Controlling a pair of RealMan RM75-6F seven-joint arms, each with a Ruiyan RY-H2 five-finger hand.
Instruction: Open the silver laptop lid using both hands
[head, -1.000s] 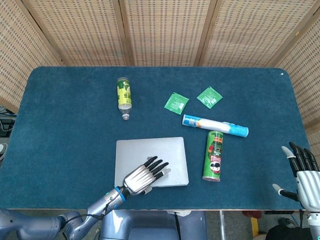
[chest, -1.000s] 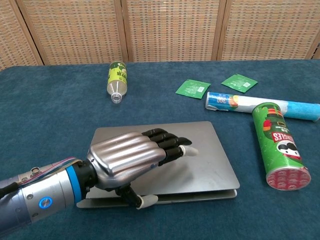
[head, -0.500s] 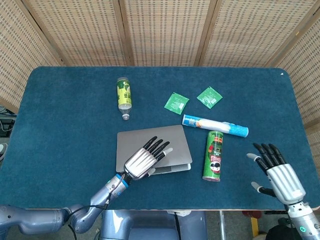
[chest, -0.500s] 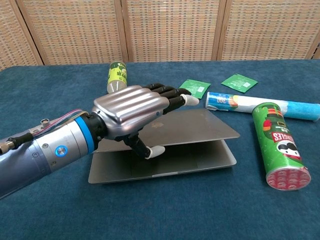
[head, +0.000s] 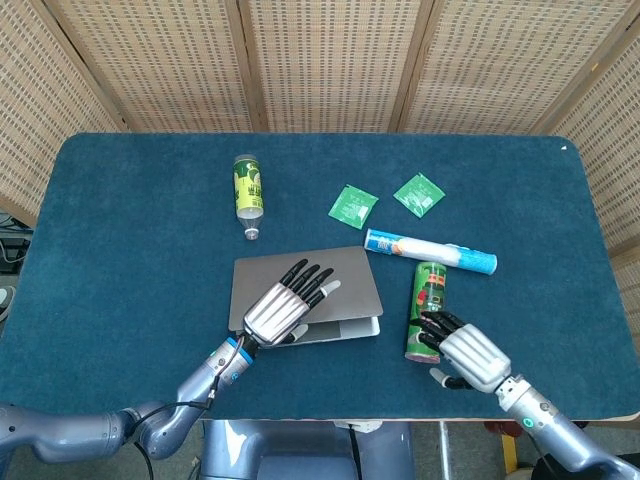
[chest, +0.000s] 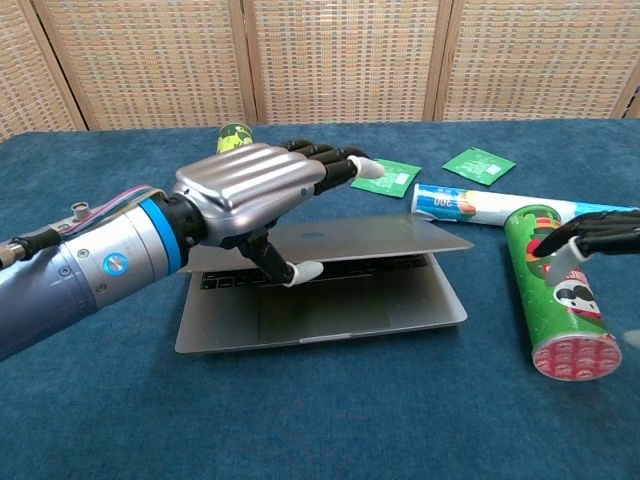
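my left hand (chest: 250, 190) grips the lid of the silver laptop (chest: 320, 300) at mid-desk, thumb under its front edge, lid partly raised. my right hand (head: 465, 355), fingers apart and holding nothing, hovers over the green chip can (chest: 550, 290).

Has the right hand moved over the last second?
Yes. The right hand came in from the table's right edge to the green can.

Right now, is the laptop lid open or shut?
Partly open. The left hand holds the lid raised above the laptop base, and the keyboard shows in the gap.
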